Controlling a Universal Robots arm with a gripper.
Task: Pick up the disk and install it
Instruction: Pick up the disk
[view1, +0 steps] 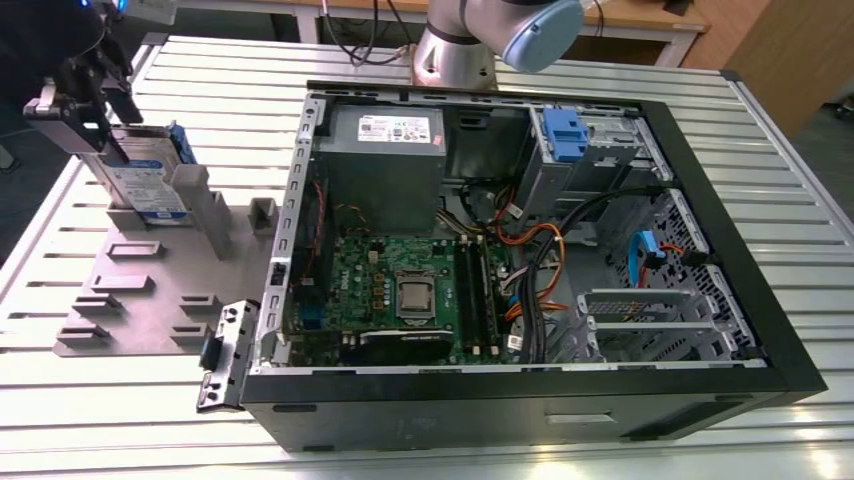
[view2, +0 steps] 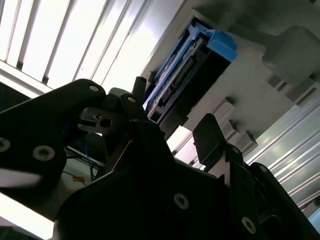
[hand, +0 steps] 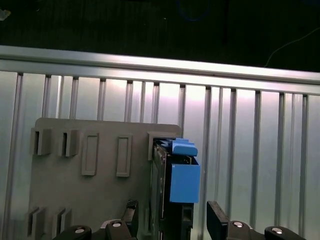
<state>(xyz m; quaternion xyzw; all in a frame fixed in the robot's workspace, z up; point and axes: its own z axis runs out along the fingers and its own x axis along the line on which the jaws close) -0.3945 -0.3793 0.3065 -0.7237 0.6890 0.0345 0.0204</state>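
Exterior view: gripper (view1: 107, 135) hangs over the disk (view1: 144, 178), which stands on edge in a grey holder (view1: 147, 290) on the counter (view1: 120, 400). Jaws apart, straddling it, not clamped. Risk: closing off-centre could tilt the disk and jam it in its slot

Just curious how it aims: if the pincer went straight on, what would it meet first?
Most likely the disk, standing on edge in the grey holder. It lies straight ahead, between the fingers of the open pincer; depth is hard to judge.
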